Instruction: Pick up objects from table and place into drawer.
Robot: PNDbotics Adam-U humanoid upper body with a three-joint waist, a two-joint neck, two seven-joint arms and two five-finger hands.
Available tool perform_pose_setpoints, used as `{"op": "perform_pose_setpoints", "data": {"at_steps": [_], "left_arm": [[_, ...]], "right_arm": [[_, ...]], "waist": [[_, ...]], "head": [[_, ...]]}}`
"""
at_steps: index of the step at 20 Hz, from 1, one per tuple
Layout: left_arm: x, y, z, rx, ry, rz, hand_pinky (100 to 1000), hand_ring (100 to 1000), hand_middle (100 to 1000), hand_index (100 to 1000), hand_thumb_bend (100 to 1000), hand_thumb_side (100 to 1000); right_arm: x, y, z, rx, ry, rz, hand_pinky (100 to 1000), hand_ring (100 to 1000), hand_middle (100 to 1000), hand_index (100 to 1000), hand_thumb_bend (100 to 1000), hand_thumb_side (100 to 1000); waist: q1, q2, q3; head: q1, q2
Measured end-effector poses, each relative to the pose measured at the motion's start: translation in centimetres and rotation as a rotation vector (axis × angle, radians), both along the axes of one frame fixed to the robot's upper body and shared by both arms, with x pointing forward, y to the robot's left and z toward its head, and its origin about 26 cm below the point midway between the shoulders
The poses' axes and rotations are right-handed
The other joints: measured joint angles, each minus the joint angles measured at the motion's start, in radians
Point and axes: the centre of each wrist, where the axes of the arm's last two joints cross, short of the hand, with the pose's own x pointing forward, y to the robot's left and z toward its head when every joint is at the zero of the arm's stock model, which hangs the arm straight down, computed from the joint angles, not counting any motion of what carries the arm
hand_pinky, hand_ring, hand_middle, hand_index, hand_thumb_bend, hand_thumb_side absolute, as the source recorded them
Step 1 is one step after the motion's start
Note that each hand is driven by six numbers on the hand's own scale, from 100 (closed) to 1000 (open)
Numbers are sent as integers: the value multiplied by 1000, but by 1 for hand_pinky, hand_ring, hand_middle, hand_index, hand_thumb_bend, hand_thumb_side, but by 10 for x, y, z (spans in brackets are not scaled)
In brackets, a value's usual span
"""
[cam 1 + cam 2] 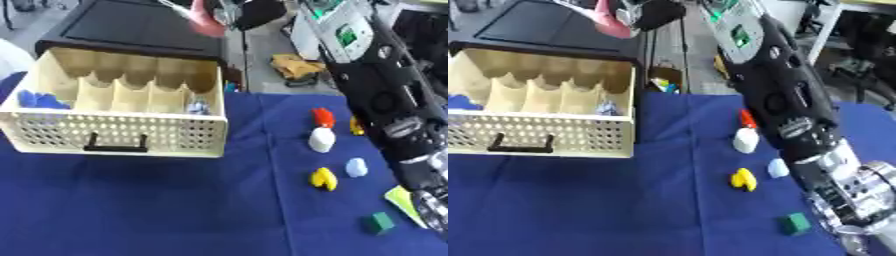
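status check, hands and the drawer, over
Right arm reaching forward over the table, hand cut off at the edge. Left hand out of view. Drawer open. Yellow piece and green block on the cloth.

Open cream drawer [114, 132] holds blue pieces [39, 100]; red [323, 117], white [321, 139], yellow [324, 179], green [379, 222] objects lie right.

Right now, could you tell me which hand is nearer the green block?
Right. The right hand is at the top edge; the left hand shows in neither view.
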Motion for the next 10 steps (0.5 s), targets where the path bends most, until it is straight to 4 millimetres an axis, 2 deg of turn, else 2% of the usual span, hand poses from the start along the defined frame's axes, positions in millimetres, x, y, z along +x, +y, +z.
{"op": "perform_pose_setpoints", "data": {"at_steps": [2,10], "left_arm": [[1,-2,3,3,-10,-10,622,785,706,886,423,1000],[3,-7,8,4,-25,-31,616,783,703,885,424,1000]], "right_arm": [[3,6,-5,24,10,2,717,746,271,314,100,289],[11,3,-10,99,-41,-58,715,741,266,313,100,285]], "waist": [[-12,17,12],[-13,42,33]], "head": [[-11,-11],[-49,-35]]}}
